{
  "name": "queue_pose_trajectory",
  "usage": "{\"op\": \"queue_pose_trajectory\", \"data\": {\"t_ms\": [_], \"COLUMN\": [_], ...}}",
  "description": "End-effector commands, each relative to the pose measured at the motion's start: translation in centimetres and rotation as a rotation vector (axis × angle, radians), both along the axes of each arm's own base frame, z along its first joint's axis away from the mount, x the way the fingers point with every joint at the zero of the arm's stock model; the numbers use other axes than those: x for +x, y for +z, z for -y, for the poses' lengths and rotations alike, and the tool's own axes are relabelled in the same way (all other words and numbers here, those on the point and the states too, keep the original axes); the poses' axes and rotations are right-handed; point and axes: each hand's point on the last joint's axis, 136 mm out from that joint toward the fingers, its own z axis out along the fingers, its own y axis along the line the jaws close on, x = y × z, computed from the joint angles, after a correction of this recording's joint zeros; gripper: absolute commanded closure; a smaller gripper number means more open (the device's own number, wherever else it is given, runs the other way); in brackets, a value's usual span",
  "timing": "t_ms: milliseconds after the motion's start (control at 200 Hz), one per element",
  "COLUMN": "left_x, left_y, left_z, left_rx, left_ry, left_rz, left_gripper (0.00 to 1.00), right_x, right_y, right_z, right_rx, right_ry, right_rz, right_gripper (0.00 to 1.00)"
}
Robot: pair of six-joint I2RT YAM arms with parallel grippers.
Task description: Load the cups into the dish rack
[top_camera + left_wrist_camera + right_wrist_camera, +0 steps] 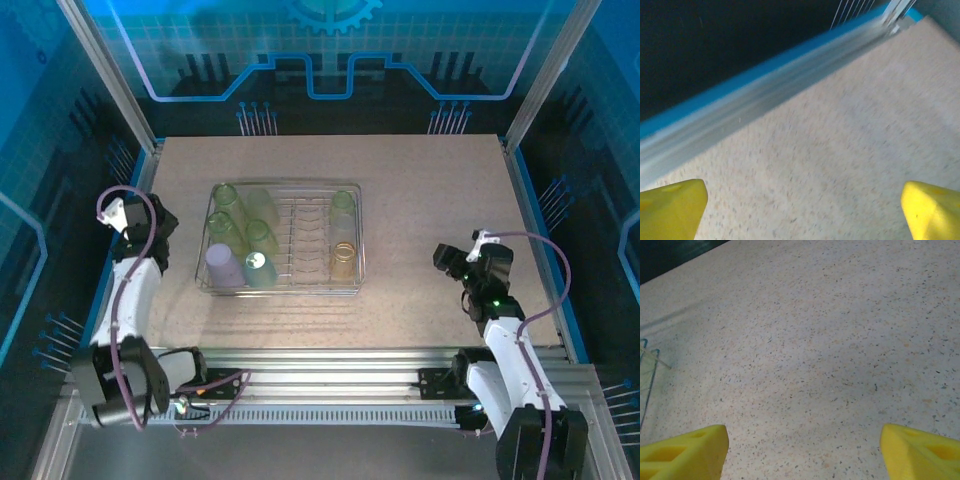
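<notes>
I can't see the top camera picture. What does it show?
A silvery wire dish rack sits on a speckled beige table, holding small translucent plastic cups: several green, a lilac cup, a teal cup, an amber cup. The left gripper and right gripper stand open and empty on either side of the rack.

Speckled beige tabletop, blue strip lining its side edge, aluminium rail along the near edge, circuit-patterned blue backdrop beyond the far edge.
</notes>
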Motion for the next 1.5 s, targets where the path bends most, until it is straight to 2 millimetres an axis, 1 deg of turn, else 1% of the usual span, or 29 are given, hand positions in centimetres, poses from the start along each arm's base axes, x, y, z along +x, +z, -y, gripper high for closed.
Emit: {"op": "queue_pose_trajectory", "data": {"t_ms": [0, 85, 135, 215, 330, 495, 680, 876, 1031, 1116, 1201, 1246, 1316, 1371, 1416, 1456, 1496], "left_x": [0.3, 0.2, 0.6, 1.3, 1.8, 2.3, 3.2, 3.0, 3.2, 3.4, 4.0, 4.5, 5.8, 7.2, 8.1, 8.8, 9.2], "left_y": [-3.3, -5.0, -5.6, -6.2, -6.8, -8.1, -8.5, -9.4, -9.9, -9.8, -9.2, -8.5, -7.1, -5.9, -5.4, -5.2, -5.5], "left_z": [2.2, 3.0, 3.6, 4.7, 5.4, 6.8, 9.1, 10.9, 12.6, 13.0, 12.6, 12.3, 12.0, 12.3, 12.2, 11.7, 10.9], "left_rx": [-0.17, -0.213, -0.239, -0.271, -0.274, -0.314, -0.347, -0.383, -0.436, -0.426, -0.392, -0.367, -0.32, -0.277, -0.233, -0.187, -0.166], "left_ry": [-0.053, -0.075, -0.107, -0.161, -0.198, -0.234, -0.308, -0.331, -0.333, -0.337, -0.33, -0.337, -0.37, -0.439, -0.481, -0.496, -0.485], "left_rz": [-0.052, -0.07, -0.053, -0.035, -0.081, -0.107, -0.113, -0.13, -0.101, -0.092, -0.06, -0.038, 0.009, 0.055, 0.077, 0.085, 0.093], "left_gripper": [0.01, 0.01, 0.01, 0.01, 0.01, 0.01, 0.0, 0.01, 0.0, 0.0, 0.01, 0.01, 0.01, 0.01, 0.01, 0.0, 0.0], "right_x": [0.4, 0.4, 0.4, 0.5, 0.4, 0.3, 0.2, 0.2, 0.2, 0.4, 0.7, 0.9, 1.4, 2.0, 2.5, 2.9, 3.5], "right_y": [1.4, 1.8, 2.0, 2.0, 1.9, 1.9, 2.0, 2.0, 2.0, 2.2, 2.0, 1.9, 1.7, 1.2, 0.8, 0.6, 0.2], "right_z": [0.3, 0.5, 0.5, 0.6, 0.7, 0.8, 1.1, 1.2, 1.1, 1.1, 0.9, 0.9, 0.7, 0.4, 0.2, 0.1, -0.1], "right_rx": [0.047, 0.053, 0.057, 0.063, 0.068, 0.077, 0.075, 0.076, 0.076, 0.074, 0.077, 0.079, 0.09, 0.106, 0.119, 0.136, 0.153], "right_ry": [-0.014, -0.02, -0.023, -0.026, -0.033, -0.037, -0.048, -0.052, -0.048, -0.041, -0.029, -0.023, -0.008, 0.007, 0.021, 0.027, 0.04], "right_rz": [0.073, 0.089, 0.095, 0.098, 0.094, 0.093, 0.097, 0.096, 0.097, 0.104, 0.108, 0.108, 0.108, 0.098, 0.089, 0.08, 0.068], "right_gripper": [0.2, 0.2, 0.2, 0.2, 0.2, 0.2, 0.2, 0.2, 0.2, 0.2, 0.2, 0.2, 0.2, 0.2, 0.2, 0.2, 0.2]}}
